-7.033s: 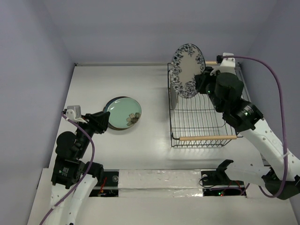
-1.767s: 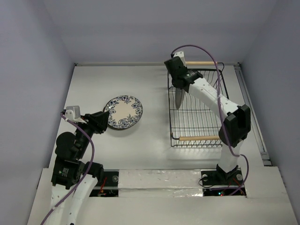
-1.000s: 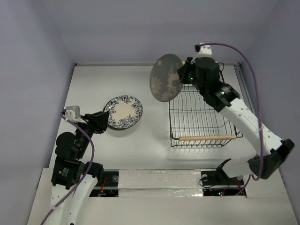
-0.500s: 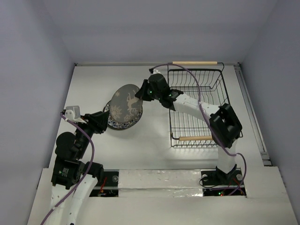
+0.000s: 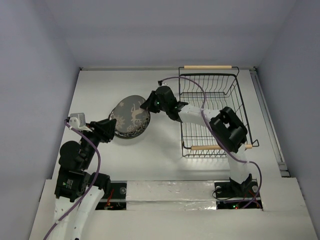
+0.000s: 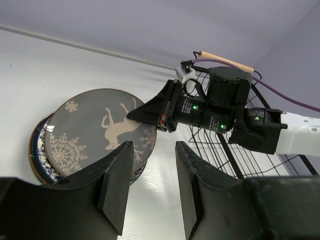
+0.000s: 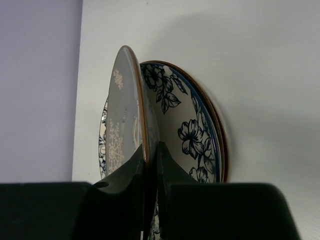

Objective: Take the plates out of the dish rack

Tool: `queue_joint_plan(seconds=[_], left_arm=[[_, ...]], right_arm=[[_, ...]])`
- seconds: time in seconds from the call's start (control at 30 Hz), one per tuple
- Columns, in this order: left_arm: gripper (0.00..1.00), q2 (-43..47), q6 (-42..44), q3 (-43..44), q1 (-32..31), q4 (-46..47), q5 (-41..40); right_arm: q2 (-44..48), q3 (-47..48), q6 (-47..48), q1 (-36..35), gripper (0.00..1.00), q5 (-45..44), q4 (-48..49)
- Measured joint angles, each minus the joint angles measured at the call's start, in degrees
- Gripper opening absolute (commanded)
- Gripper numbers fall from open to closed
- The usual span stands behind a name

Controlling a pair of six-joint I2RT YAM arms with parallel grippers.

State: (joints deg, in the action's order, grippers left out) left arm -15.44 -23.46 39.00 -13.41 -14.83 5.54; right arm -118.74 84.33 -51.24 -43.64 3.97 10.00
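Observation:
My right gripper (image 5: 149,106) is shut on the rim of the dark brown plate (image 5: 130,115) with a cream animal figure. It holds the plate tilted just above the stack of plates (image 5: 120,134) on the table's left half. In the right wrist view the brown plate (image 7: 127,105) is pinched between the fingers, above the white plate with a blue-patterned rim (image 7: 192,130). The left wrist view shows the brown plate (image 6: 100,132) over the stack. My left gripper (image 5: 107,129) is open and empty at the stack's left edge. The black wire dish rack (image 5: 212,112) holds no plates.
The rack has wooden bar handles at the far end (image 5: 207,67) and the near end (image 5: 209,147). Walls enclose the table at the back and both sides. My right arm (image 5: 200,112) stretches from the rack across to the stack.
My right gripper has lowered the brown plate further down and left, flatter over the stack. The left arm has not moved.

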Motion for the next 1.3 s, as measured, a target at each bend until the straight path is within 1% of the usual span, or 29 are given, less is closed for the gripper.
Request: queue_joint_plan(seconds=[0.1,0.13,0.2,0.23,0.33,0.37,0.43,0.47,0.53,0.73,0.83,0.87,0.93,1.0,1.03,1.07,1.1,1.13,1.17,1.2,1.23,1.27,1.3], left_arm=[[0.36,0.15,0.0,0.0,0.02,0.0,0.0],[0.36,0.24,0.0,0.0,0.02,0.0,-0.02],[0.36,0.31,0.0,0.0,0.0,0.0,-0.02],[0.36,0.31,0.0,0.0,0.0,0.0,-0.02],[0.36,0.31,0.0,0.0,0.0,0.0,-0.02],[0.36,0.31,0.0,0.0,0.02,0.0,-0.02],[0.36,0.31,0.0,0.0,0.0,0.0,-0.02],[0.36,0.31,0.0,0.0,0.0,0.02,-0.02],[0.36,0.31,0.0,0.0,0.0,0.0,-0.02],[0.37,0.31,-0.02,0.0,0.0,0.0,-0.02],[0.44,0.31,-0.02,0.0,0.0,0.0,-0.07],[0.49,0.31,-0.07,0.0,0.02,0.0,-0.07],[0.52,0.28,-0.17,0.0,0.02,0.0,-0.15],[0.58,0.28,-0.2,0.0,0.02,0.0,-0.22],[0.6,0.28,-0.22,0.0,0.02,0.0,-0.26],[0.64,0.28,-0.22,0.0,0.02,0.0,-0.28],[0.66,0.28,-0.22,0.0,0.04,0.0,-0.31],[0.67,0.28,-0.26,0.0,0.07,0.0,-0.31],[0.69,0.28,-0.28,0.0,0.15,0.0,-0.31],[0.7,0.28,-0.33,0.0,0.24,0.0,-0.33],[0.7,0.28,-0.39,0.0,0.37,0.0,-0.33],[0.73,0.28,-0.37,0.0,0.39,0.0,-0.33],[0.74,0.26,-0.37,0.0,0.39,0.0,-0.28]], right_arm=[[-0.09,-0.37,-0.46,-0.7,0.36,-0.13,1.14],[-0.09,-0.59,-0.85,-0.94,0.49,-0.15,1.53],[-0.09,-0.94,-1.14,-1.51,0.62,-0.48,1.66],[-0.09,-1.09,-1.05,-1.9,0.73,-0.74,1.49],[-0.09,-1.31,0.22,-2.97,0.85,-1.88,0.17],[-0.09,-1.31,0.55,-3.26,0.86,-2.32,-0.37],[0.2,-1.09,2.12,-3.82,0.92,-3.69,-0.96],[0.37,-0.7,3.02,-4.15,0.96,-4.37,-1.9],[0.72,0.0,5.07,-4.94,1.0,-6.49,-4.07],[2.93,1.6,11.1,-7.43,1.0,-14.34,-12.17],[4.04,2.56,13.66,-8.22,1.0,-18.32,-16.02],[4.44,2.91,14.51,-8.26,1.0,-19.54,-17.33],[5.22,3.5,16.11,-8.2,1.0,-21.73,-19.3],[6.29,3.8,17.49,-8.2,1.0,-23.3,-20.63],[7.04,3.8,18.27,-8.13,0.96,-23.98,-21.14],[7.87,3.8,18.99,-8.15,0.89,-24.44,-21.59],[8.83,3.78,19.69,-8.2,0.8,-24.72,-21.75],[10.23,3.63,20.61,-8.28,0.45,-24.98,-21.9],[11.61,2.75,21.79,-8.39,0.23,-25.18,-21.62],[14.43,2.08,21.84,-8.55,0.11,-25.53,-21.57],[17.64,0.7,22.62,-8.61,0.04,-25.97,-21.22],[21.16,-0.92,23.5,-8.63,0.02,-26.51,-20.9],[24.57,-2.4,24.04,-8.7,0.02,-27.3,-20.48]])
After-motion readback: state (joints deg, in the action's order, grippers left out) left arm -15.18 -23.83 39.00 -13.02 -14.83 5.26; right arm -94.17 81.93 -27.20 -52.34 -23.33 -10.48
